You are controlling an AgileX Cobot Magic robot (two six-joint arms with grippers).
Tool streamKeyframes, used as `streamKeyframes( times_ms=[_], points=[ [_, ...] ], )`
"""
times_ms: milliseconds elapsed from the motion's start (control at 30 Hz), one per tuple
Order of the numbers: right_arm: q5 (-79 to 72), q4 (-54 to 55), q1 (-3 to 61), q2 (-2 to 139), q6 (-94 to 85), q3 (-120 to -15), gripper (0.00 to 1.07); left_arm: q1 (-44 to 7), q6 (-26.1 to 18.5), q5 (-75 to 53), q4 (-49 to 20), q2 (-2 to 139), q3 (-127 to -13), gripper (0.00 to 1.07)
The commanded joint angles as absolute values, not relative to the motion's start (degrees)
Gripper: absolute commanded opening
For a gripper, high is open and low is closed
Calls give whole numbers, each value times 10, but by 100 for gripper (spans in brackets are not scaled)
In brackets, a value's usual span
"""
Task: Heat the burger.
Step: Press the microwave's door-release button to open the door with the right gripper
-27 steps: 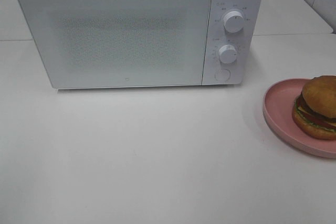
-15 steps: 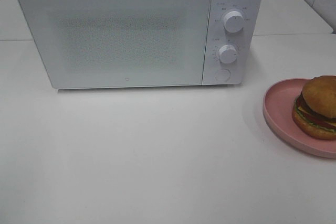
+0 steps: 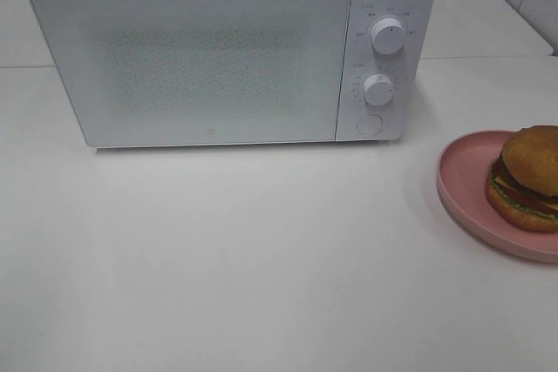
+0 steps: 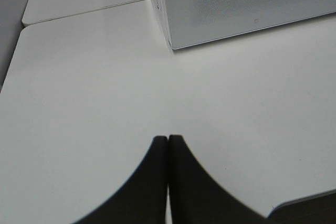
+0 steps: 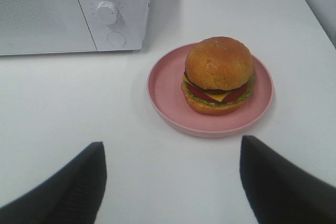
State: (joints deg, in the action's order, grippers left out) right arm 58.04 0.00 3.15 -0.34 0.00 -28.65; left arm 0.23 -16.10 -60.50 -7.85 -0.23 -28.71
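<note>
The burger (image 3: 528,176) (image 5: 218,74), golden bun over lettuce, tomato and cheese, sits on a pink plate (image 3: 462,182) (image 5: 163,85) at the table's right edge. A white microwave (image 3: 218,50) (image 5: 63,9) stands at the back with its door closed. My right gripper (image 5: 170,179) is open, its two dark fingers spread wide over bare table, short of the plate. In the left wrist view my left gripper (image 4: 167,141) is shut with fingertips pressed together and nothing between them, over the table near the microwave's (image 4: 247,3) front left corner. Neither gripper shows in the exterior high view.
Two round knobs (image 3: 386,35) and a round button (image 3: 370,124) sit on the microwave's right panel. A seam between two table tops (image 4: 89,11) runs behind the microwave. White table surface (image 3: 261,259) stretches in front of the microwave.
</note>
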Motion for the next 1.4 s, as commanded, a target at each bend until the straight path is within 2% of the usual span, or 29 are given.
streamKeyframes(
  times_ms=[33,1400],
  points=[
    [575,5,27,-18,-6,-286,68,1,-159,-597,-80,-14,-286,0],
    [575,5,27,-18,-6,-286,68,1,-159,-597,-80,-14,-286,0]
  ],
)
